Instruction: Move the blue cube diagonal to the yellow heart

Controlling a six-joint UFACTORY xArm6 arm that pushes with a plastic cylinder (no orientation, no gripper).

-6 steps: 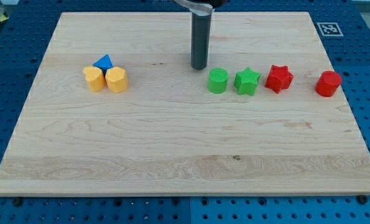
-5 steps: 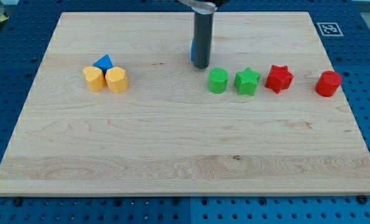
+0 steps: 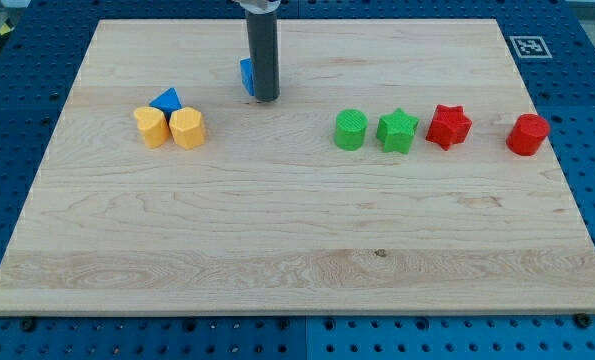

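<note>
Rod, dark and straight, comes down from the view's top; as an end effector it has no jaws to part or close, so it holds nothing, and its tip (image 3: 265,99) rests on the desk (image 3: 297,250). The blue cube (image 3: 246,76) sits right against the rod's left side, mostly hidden behind it, so only a narrow blue edge shows; whether the tip itself touches the cube is hard to tell, though they look pressed together.

Taking the blue cube as the landmark: down and to the view's left of it, well apart, lies a tight cluster of three. The yellow heart (image 3: 151,127) is the leftmost, a second yellow block (image 3: 187,129) touches its right side, and a blue triangular block (image 3: 166,100) is tucked just above the two of them. Down and to the view's right of the cube runs a row: a green cylinder (image 3: 351,130), a green star (image 3: 398,131) just beside it, a red star (image 3: 448,126) next, and a red cylinder (image 3: 527,134) set further off.

The desk is a pale wooden board lying on a blue perforated surface (image 3: 7,120). A small black-and-white marker (image 3: 528,46) is at the board's top right corner.
</note>
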